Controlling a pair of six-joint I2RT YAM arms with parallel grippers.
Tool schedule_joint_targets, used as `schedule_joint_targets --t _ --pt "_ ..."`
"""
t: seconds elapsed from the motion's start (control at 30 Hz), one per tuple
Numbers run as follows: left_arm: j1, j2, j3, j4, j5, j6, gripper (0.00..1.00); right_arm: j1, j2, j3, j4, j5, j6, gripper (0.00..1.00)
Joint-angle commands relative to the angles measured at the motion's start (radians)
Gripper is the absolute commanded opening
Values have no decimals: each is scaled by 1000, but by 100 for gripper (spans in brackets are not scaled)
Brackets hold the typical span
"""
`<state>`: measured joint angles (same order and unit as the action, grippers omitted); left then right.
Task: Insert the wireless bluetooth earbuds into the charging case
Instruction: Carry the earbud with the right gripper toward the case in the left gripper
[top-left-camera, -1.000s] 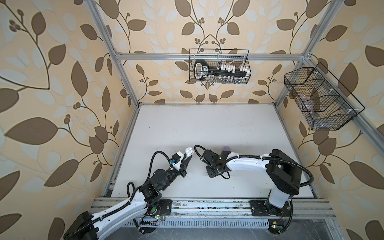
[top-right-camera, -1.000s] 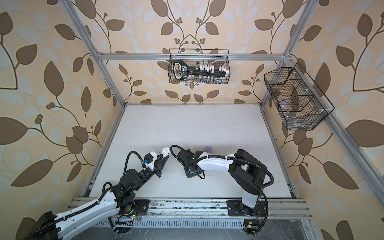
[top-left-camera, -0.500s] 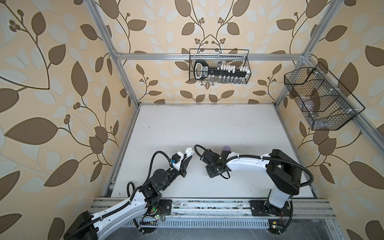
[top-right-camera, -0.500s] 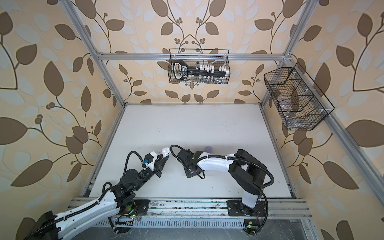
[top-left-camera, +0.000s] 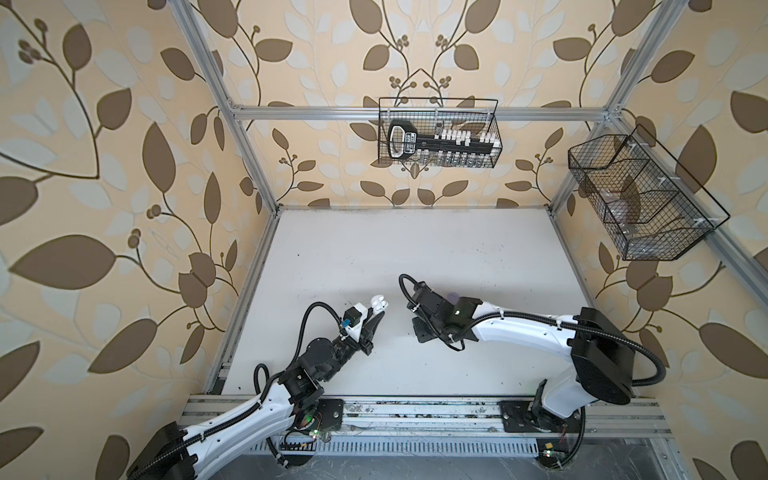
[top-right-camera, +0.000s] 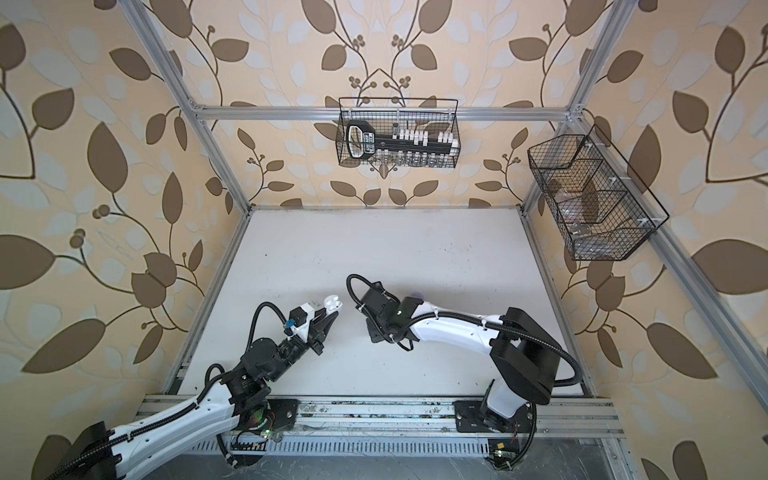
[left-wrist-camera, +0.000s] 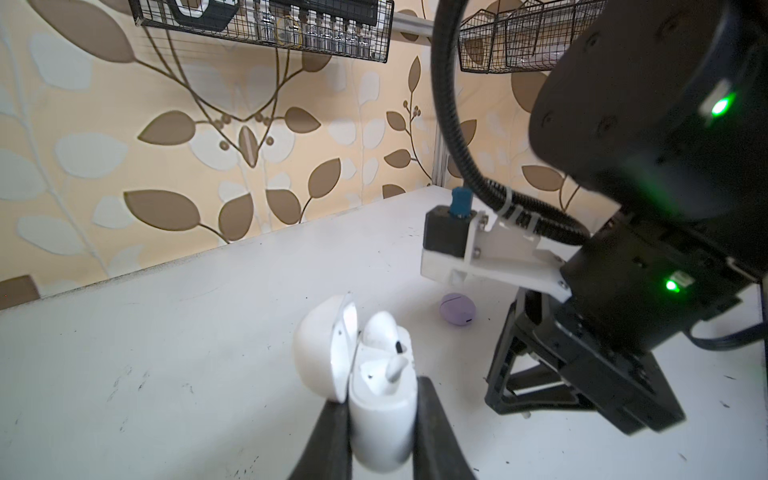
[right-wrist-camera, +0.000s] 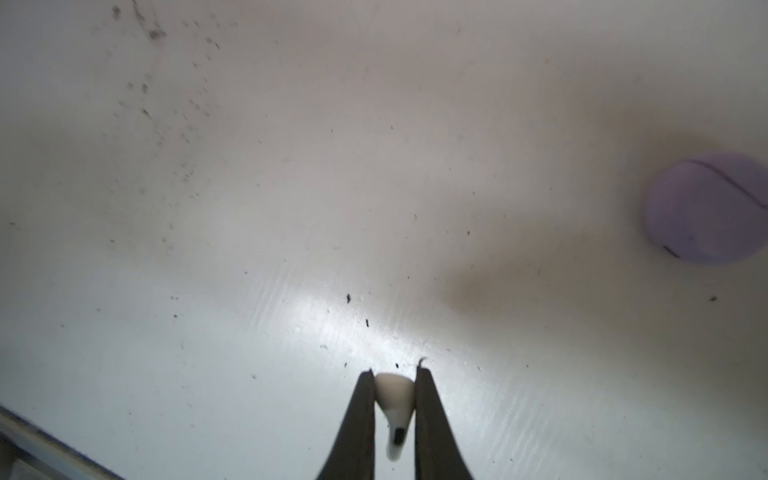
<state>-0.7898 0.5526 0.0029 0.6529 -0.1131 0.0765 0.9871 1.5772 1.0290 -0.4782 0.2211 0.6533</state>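
My left gripper (left-wrist-camera: 380, 399) is shut on the white charging case (left-wrist-camera: 382, 419) and holds it above the table. The case's lid (left-wrist-camera: 320, 353) is hinged open and one white earbud (left-wrist-camera: 395, 368) sits inside it. In both top views the case (top-left-camera: 377, 302) (top-right-camera: 332, 302) shows at the left fingertips. My right gripper (right-wrist-camera: 395, 374) hangs low over the table just to the case's right. It is shut on a second white earbud (right-wrist-camera: 395, 401), whose stem points back between the fingers. In the top views the right wrist (top-left-camera: 432, 320) covers its fingers.
A closed lavender case (left-wrist-camera: 457, 307) (right-wrist-camera: 706, 208) lies on the white table (top-left-camera: 415, 249) just behind the right wrist. Wire baskets hang on the back wall (top-left-camera: 438, 139) and the right wall (top-left-camera: 640, 199). An aluminium rail (top-left-camera: 415, 415) runs along the table's front.
The right jaws have drawn in the last bit onto the white earbud. The right arm has shifted a little, its elbow now further right; the left arm hasn't visibly moved.
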Motion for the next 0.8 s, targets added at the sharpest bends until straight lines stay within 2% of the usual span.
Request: schedule_joint_targets --t 0.0,0.3,0.43,0.77 --pt "10 -6 11 16 18 6 0 8 -70 -17 115 66 -9 9" --pt "10 0 30 -25 74 23 0 52 -232 -95 339 121 -90 9" --pt "11 10 37 -30 100 26 0 80 -289 -135 455 94 -133 8" --pt "9 26 40 -30 133 28 0 137 -300 -198 650 45 -200 7"
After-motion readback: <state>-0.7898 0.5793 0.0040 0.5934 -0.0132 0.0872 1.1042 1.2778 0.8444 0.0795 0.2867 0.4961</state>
